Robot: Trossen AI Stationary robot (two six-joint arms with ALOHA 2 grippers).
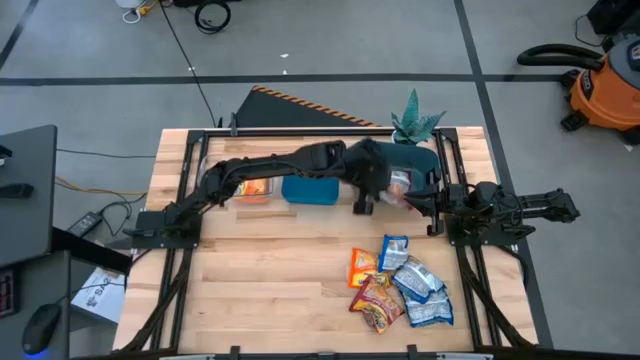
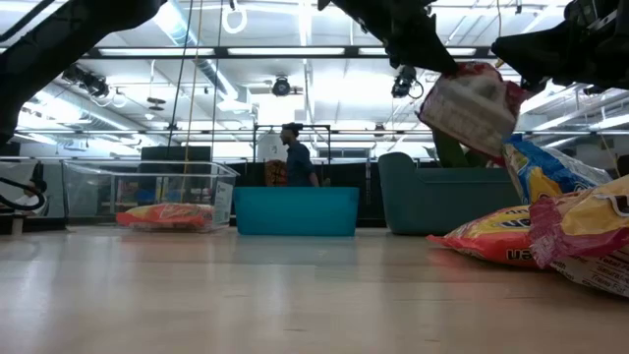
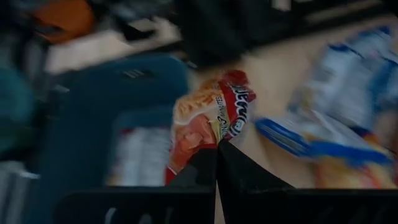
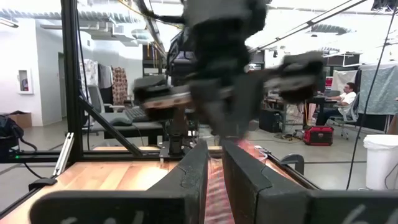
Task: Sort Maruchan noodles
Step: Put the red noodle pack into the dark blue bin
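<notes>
A: Red-silver noodle packet (image 3: pixel 211 118) — where is it?

B: Clamped between the fingers of the left pincer (image 1: pixel 385 192), off the table (image 1: pixel 270 280). From the low camera it hangs tilted in the air (image 2: pixel 470 103), higher than the bins.

A: What's under that pincer?

B: The dark teal bin (image 1: pixel 425 160), directly below and behind the pincer. One packet of the same red-silver kind already lies inside it (image 3: pixel 140 155). Beside that, toward the left arm's base, sits the bright blue bin (image 1: pixel 310 190), then the clear bin (image 1: pixel 255 188) holding an orange packet (image 2: pixel 165 215).

A: The remaining packets?

B: A loose pile (image 1: pixel 402 285) on the table nearer the front edge than the pincer, well apart from it: orange, red and blue-white wrappers overlapping.

A: Right pincer?

B: Parked at the table's right edge by its arm base (image 4: pixel 214 165). Fingers close, narrow gap, holding nothing.
</notes>
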